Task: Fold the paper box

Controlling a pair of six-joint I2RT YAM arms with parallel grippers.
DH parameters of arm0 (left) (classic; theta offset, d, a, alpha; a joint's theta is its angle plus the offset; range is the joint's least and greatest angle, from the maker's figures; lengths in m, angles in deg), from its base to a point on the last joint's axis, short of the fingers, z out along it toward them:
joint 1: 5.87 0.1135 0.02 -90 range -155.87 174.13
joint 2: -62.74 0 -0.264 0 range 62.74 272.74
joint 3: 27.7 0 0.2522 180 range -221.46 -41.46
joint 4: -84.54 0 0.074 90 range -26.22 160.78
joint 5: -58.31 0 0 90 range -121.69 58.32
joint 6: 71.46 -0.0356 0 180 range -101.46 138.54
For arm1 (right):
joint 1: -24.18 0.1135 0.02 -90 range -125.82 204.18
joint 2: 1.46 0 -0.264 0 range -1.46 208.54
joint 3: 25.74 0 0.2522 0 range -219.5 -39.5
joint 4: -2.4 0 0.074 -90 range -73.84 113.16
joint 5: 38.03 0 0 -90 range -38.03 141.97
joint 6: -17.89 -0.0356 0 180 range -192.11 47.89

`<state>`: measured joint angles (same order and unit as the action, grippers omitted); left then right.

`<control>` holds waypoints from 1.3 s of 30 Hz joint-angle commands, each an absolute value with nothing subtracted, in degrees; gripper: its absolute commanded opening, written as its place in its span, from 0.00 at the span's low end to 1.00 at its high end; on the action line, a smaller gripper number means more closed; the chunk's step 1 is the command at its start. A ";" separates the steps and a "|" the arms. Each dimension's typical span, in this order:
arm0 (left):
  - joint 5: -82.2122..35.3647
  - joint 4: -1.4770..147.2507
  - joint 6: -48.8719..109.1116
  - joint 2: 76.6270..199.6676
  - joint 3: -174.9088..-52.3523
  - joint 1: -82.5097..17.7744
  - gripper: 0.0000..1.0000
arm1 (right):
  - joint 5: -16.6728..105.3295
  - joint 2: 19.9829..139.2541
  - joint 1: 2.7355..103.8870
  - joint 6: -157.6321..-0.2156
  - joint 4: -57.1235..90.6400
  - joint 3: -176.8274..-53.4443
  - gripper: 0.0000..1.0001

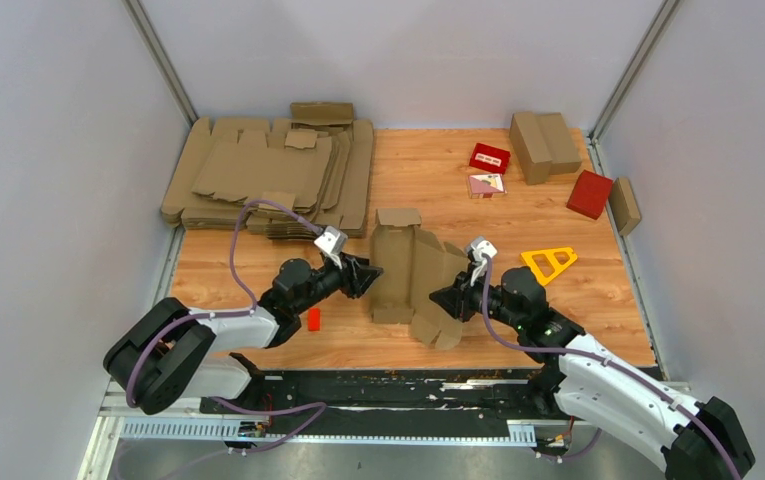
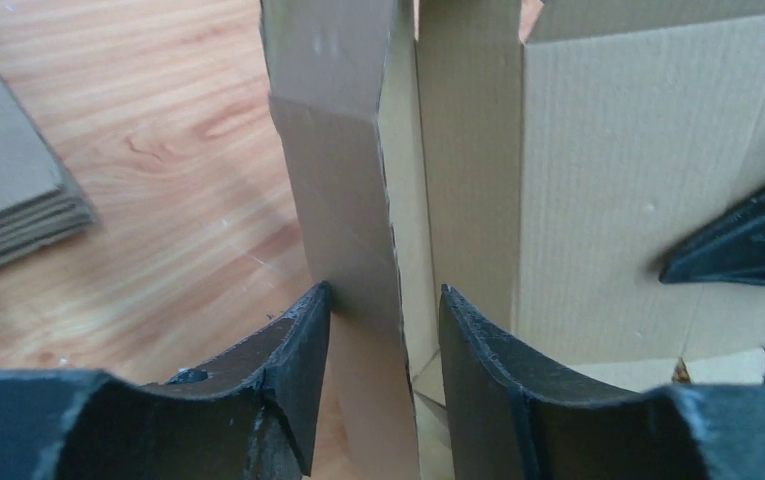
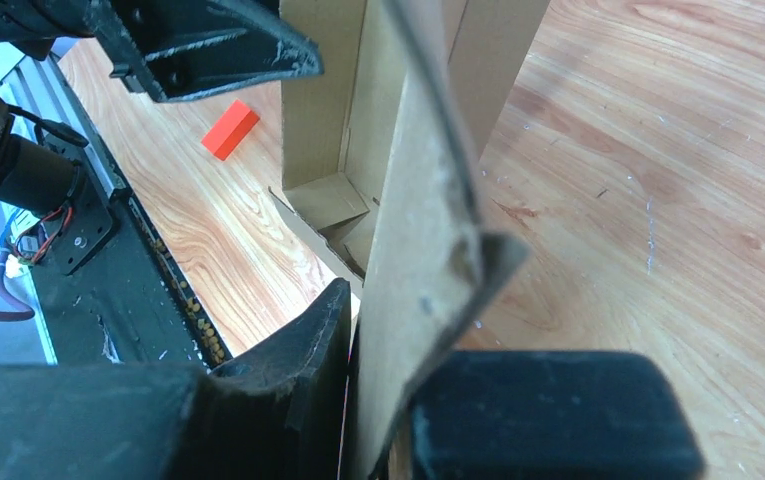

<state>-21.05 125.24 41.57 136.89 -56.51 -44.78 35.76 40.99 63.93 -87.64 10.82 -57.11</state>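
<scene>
Top view: tips of my left gripper (image 1: 363, 277) sit in shadow against the paper box (image 1: 406, 262); contact unresolvable there. Print on the red-and-white carton (image 1: 486, 185): too small to read. Left wrist view: box top and the stack of flat cardboard blanks (image 2: 8, 190) cut off by frame edges. Right wrist view: my right gripper (image 3: 378, 400) hides the panel's lower edge; 1 finger (image 3: 548, 410) blurred.

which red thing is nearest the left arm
The small orange-red block beside the left arm; the labelled red box and plain red box sit far back right.
</scene>
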 commanded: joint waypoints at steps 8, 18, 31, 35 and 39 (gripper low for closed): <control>-10.77 120.23 42.37 139.24 -58.00 -45.43 0.68 | 37.40 40.96 64.42 -87.03 10.19 -57.11 0.14; -10.10 115.19 39.05 140.88 -59.92 -45.42 0.85 | 36.78 41.52 64.43 -85.99 11.16 -57.60 0.14; -6.65 112.75 35.60 139.63 -60.68 -45.47 0.91 | 36.35 42.52 64.39 -84.98 13.67 -59.67 0.15; -6.89 111.77 33.97 138.54 -60.11 -45.44 0.91 | 36.43 41.07 64.37 -83.81 14.02 -59.19 0.15; -8.58 112.71 33.20 138.07 -58.57 -45.82 0.91 | 34.67 40.08 64.40 -82.52 13.55 -58.21 0.17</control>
